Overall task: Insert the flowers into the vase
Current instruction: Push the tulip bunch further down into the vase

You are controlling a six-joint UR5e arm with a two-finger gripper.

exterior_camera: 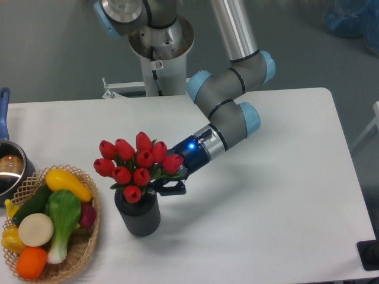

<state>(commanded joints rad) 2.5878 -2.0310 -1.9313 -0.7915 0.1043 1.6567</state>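
The flowers (137, 165), a bunch of red tulip heads with green leaves, sit over the mouth of the vase (138, 214), a dark grey ribbed cylinder standing upright on the white table. Their stems are hidden behind the heads and the vase rim. My gripper (164, 186) reaches in from the right at the base of the bunch, just above the vase's right rim. Its black fingers (170, 188) are mostly hidden by the tulips and appear closed on the stems.
A wicker basket (83, 244) of toy vegetables and fruit stands left of the vase at the table's front left. A steel pot (10, 168) with a blue handle sits at the left edge. The arm's base (160, 47) rises behind the table.
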